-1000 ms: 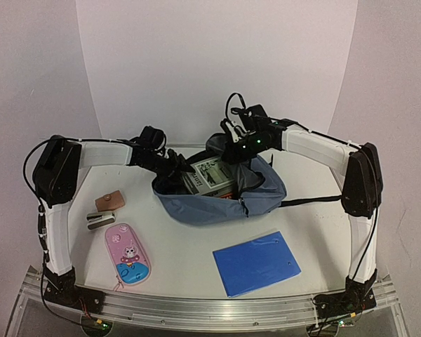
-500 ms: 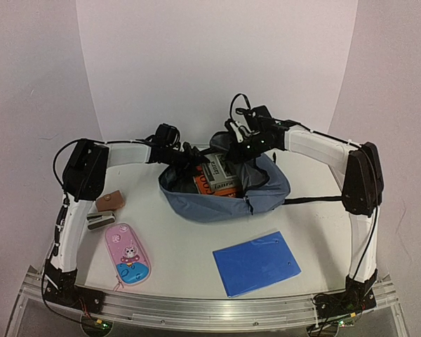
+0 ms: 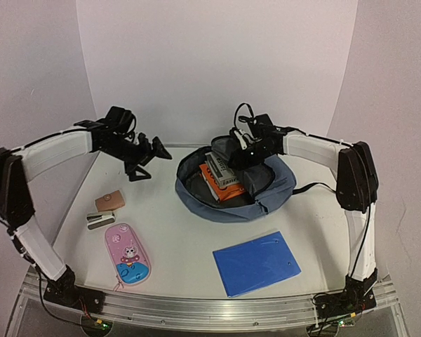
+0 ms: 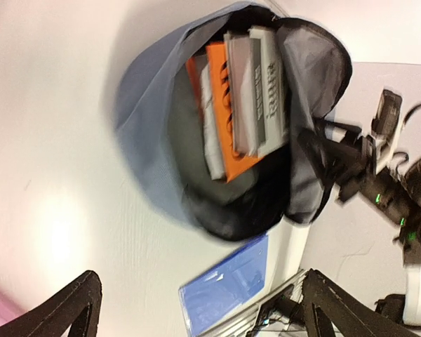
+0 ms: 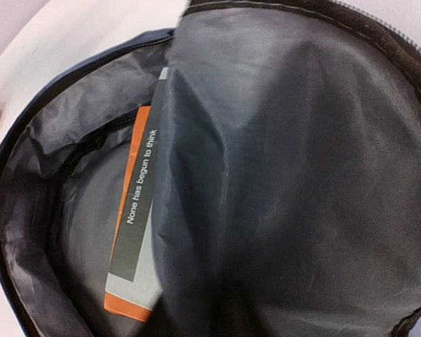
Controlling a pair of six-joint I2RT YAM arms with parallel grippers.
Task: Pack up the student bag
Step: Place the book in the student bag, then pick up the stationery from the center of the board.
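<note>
bag (image 3: 270,202): lies on the table (image 3: 182,232), at its far middle, right of centre; slate-blue, mouth unzipped and gaping upward.
flap (image 5: 288,175): grey-lined, stands up at the bag's far right side; it fills most of the right wrist view and covers part of the contents.
orange book (image 3: 229,191): inside the bag, lying flat under the other book.
grey book (image 3: 220,170): inside the bag on top of the orange book, tilted toward the far rim; in the right wrist view a dark spine strip reads "None has begun to think".
strap (image 3: 312,187): black, trails from the bag's right side across the table.
left gripper (image 3: 147,160): jaws wide apart with nothing between them; hovers above the table left of the bag, apart from it, its camera pointing at the bag's mouth.
right gripper (image 3: 242,151): at the bag's far rim by the flap; cannot tell whether its jaws are apart or pinching the fabric.
folder (image 3: 257,262): bright blue, flat on the table, near side of the bag, apart from it.
pink case (image 3: 128,254): near left of the table.
brown pouch (image 3: 109,201): left side, beyond the pink case.
grey object (image 3: 97,220): small, between the brown pouch and the pink case.
</note>
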